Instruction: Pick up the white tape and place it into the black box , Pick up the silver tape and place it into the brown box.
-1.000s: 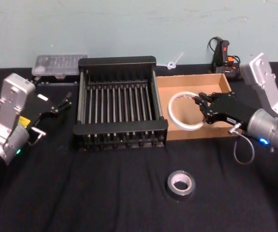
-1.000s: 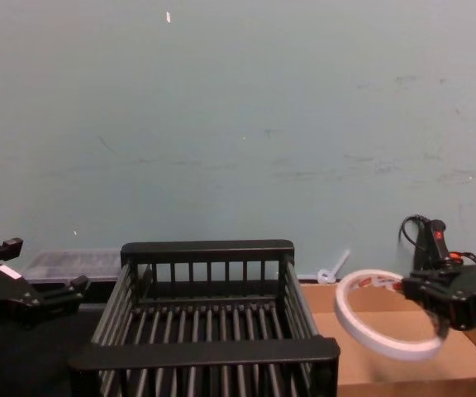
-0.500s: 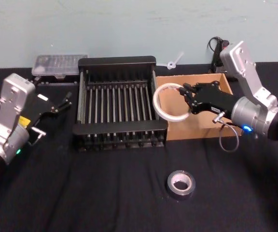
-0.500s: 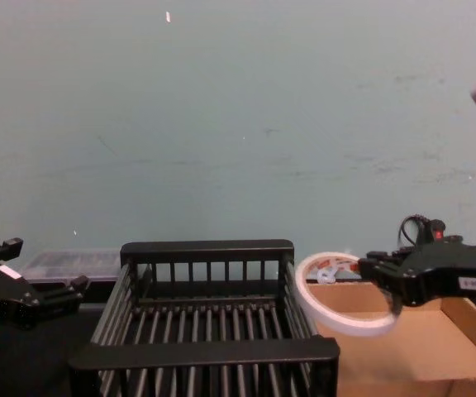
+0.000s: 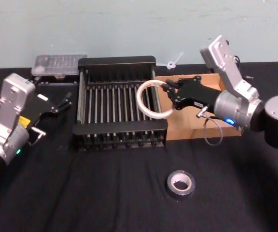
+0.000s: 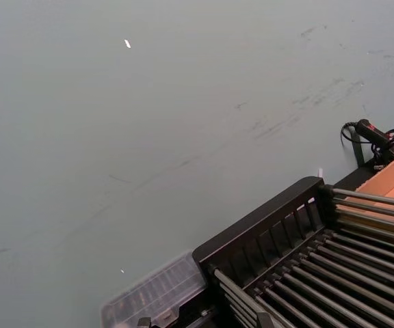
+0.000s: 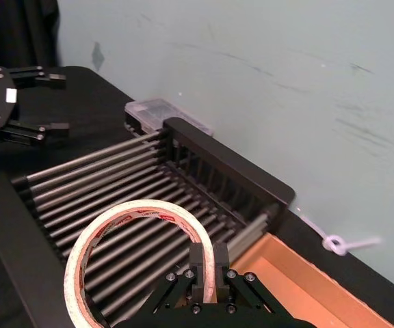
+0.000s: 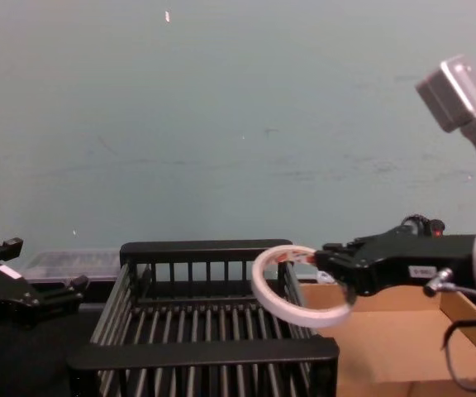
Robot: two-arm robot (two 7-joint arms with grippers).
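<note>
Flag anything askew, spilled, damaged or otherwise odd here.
Nothing stands out. The right gripper holds the white tape tilted in the air above the black box; the silver tape lies flat on the table.

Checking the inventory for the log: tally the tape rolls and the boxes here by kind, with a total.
Tape rolls: 2, the white tape held by the right gripper and the silver tape on the table.
Boxes: 3, the black box, the brown box and the clear plastic box.
Total: 5.
</note>
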